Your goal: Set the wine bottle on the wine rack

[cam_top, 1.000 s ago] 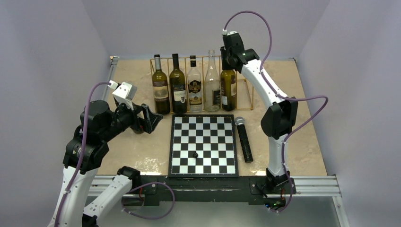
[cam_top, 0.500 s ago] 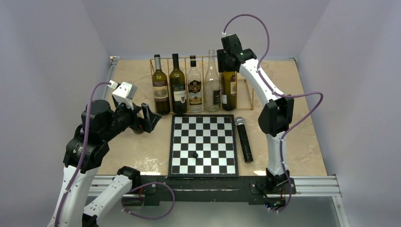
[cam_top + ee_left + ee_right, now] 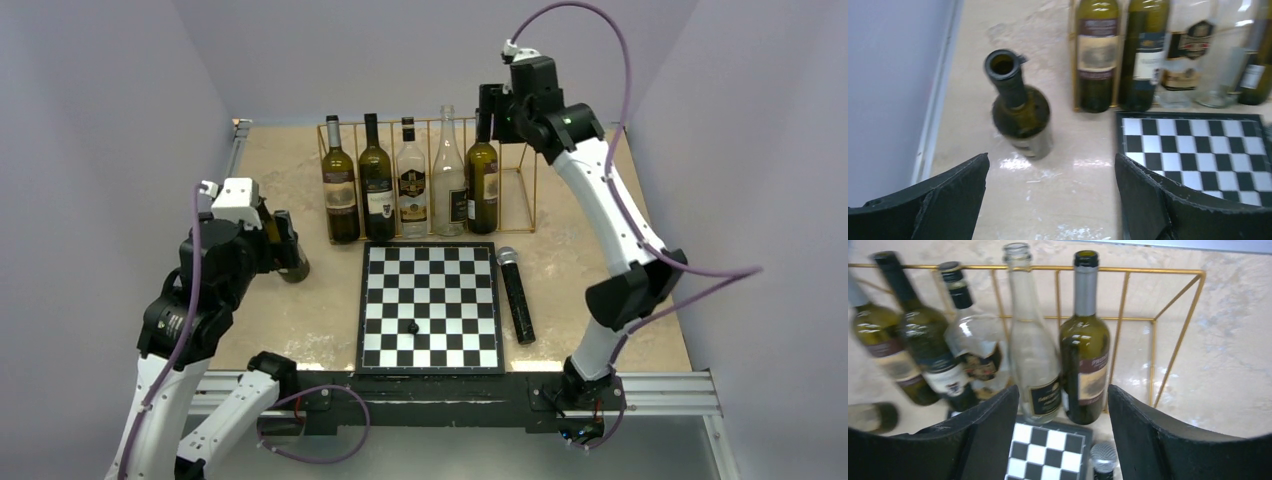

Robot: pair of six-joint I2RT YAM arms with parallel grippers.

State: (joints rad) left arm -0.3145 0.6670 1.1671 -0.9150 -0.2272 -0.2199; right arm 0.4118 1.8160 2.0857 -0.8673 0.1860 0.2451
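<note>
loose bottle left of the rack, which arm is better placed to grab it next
Left. The left gripper hangs open facing the loose bottle, which stands by the left end of the wine rack. The right gripper is far off, above the rack's right end.

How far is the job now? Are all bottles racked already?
Done: five bottles stand in the wine rack; the right gripper is open, holding nothing. In hand: the open left gripper faces the sixth bottle on the table. Left: grasp it and rack it.
</note>
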